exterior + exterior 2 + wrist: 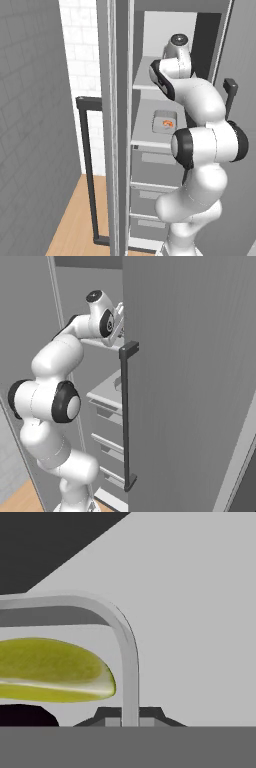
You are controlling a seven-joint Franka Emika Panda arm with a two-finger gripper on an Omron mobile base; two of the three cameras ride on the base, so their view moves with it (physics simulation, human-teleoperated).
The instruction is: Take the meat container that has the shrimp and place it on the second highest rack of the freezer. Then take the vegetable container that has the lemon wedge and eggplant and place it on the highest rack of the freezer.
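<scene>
In the hand view, the vegetable container's grey rim (128, 643) stands close in front, with the yellow-green lemon wedge (50, 669) and a dark piece of eggplant (22, 714) inside. My gripper (130, 718) is shut on that rim, one dark fingertip (107, 716) on each side of it. In the left base view my hand (177, 47) reaches over the freezer's highest rack (144, 80). The meat container (164, 121) with the orange shrimp lies on the second highest rack (145, 142). From the right, my hand (116, 321) passes behind a grey door.
The freezer's open door (112, 150) stands at the left with a long dark handle (87, 165). Grey drawers (155, 167) stack below the racks. A neighbouring grey door (200, 381) with a dark handle (124, 416) is close on the right of the arm.
</scene>
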